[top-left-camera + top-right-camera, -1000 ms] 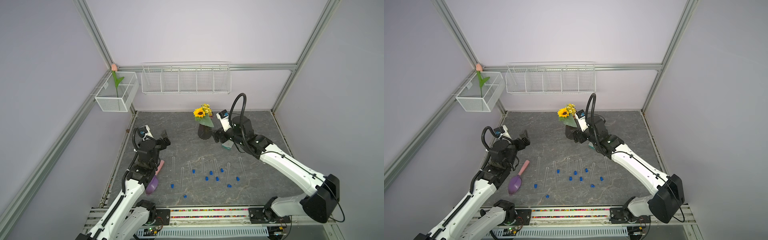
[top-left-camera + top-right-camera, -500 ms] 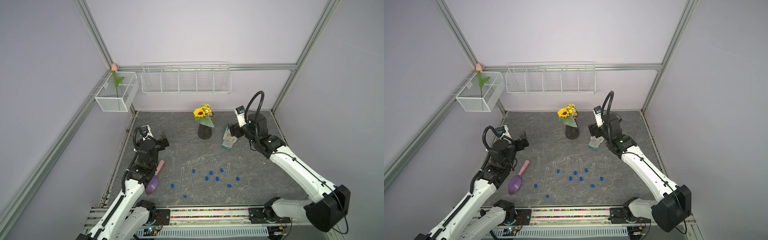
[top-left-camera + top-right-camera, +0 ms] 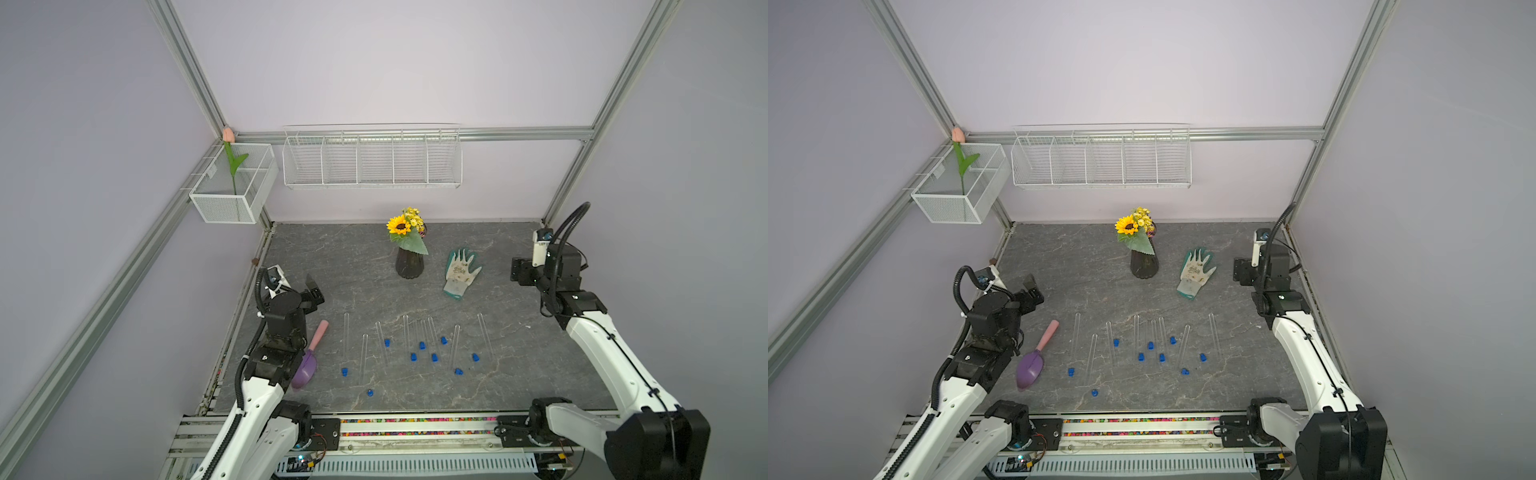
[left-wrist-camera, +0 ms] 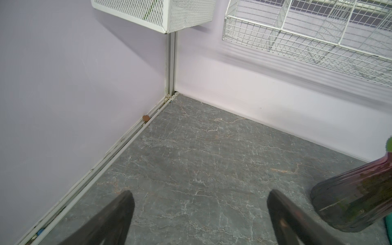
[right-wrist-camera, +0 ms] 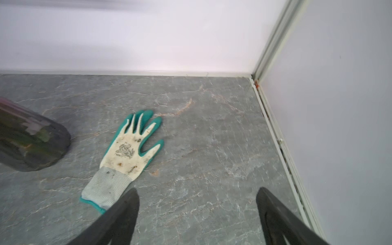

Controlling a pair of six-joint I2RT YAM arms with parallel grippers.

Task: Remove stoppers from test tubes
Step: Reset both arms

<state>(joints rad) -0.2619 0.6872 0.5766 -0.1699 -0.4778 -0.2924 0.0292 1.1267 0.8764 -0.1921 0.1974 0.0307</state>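
Checking stoppers (image 3: pixel 421 345): small, blue, loose on the gray table (image 3: pixel 519 374) by the tube ends — likely all out, hard to tell for one right at a tube's mouth.
Test tubes (image 3: pixel 346 338): clear, flat in a row near the front.
Left gripper (image 3: pixel 313 291): wide apart, empty, near the left wall.
Right gripper (image 3: pixel 518 274): wide apart, empty, near the right wall.
Doing it well: hold a tube, pull any stuck plug straight out — slowly.
In the way: purple scoop (image 3: pixel 1030 368) beside the left arm; glove (image 3: pixel 459 270) and sunflower vase (image 3: pixel 409 266) close together behind.
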